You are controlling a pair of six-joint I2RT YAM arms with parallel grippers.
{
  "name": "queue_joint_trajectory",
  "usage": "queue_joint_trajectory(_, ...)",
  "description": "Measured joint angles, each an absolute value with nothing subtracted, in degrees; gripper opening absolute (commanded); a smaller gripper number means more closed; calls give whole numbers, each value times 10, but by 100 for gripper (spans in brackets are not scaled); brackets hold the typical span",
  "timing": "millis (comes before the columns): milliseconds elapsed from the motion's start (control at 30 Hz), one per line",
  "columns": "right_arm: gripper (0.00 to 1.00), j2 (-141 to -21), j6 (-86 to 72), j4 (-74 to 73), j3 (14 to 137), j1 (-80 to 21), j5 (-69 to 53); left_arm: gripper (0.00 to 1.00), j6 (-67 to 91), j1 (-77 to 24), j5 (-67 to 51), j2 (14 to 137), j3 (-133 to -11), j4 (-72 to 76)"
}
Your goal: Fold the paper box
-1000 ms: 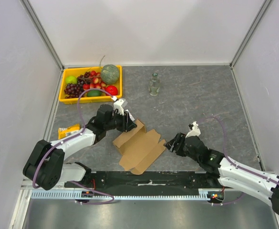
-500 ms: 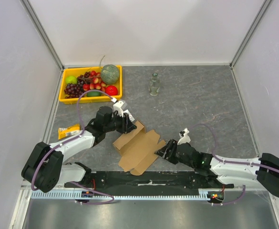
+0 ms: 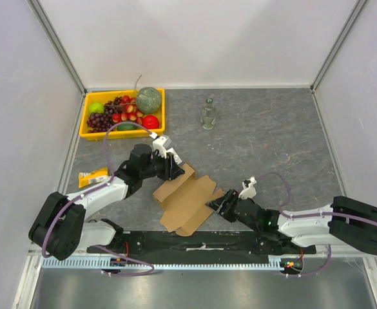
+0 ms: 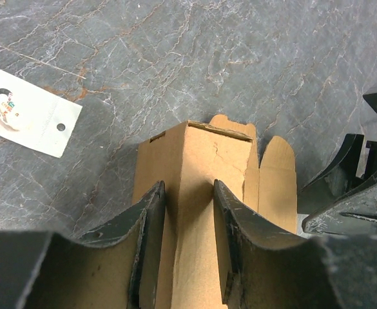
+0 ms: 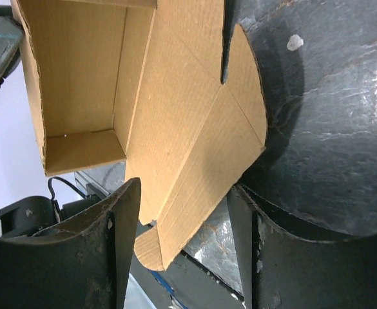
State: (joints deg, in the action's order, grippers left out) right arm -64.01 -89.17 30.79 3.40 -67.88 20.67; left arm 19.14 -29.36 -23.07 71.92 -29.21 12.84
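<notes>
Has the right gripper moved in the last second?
Yes. The right gripper slid left toward the paper box, now nearly in line with the glass bottle.

the paper box (image 3: pixel 187 198) is plain matt brown corrugated cardboard, ribbed grain showing. the surface (image 3: pixel 272 141) looks like dark grey veined stone with a slight sheen. jaws are scuffed matt black. upper left tray (image 3: pixel 88 134) is glossy yellow plastic.

Brown paper box (image 3: pixel 188 196) (plain); yellow tray (image 3: pixel 162 111)

White arms (image 3: pixel 101 191), black joints; purple cables (image 3: pixel 105 151).
</notes>
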Motion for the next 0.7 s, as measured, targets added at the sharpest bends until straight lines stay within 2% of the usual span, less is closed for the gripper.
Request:
queue_joint_trajectory(167, 59, -693, -901, 376, 33, -682, 227, 41, 197, -294, -230, 717, -288, 134)
queue_joint_trajectory(367, 44, -740, -901, 461, 31, -684, 249, 41, 201, -294, -229, 715, -285, 134)
queue_joint_trajectory(700, 27, -751, -872, 479, 31, -684, 258, 41, 204, -294, -228, 715, -285, 134)
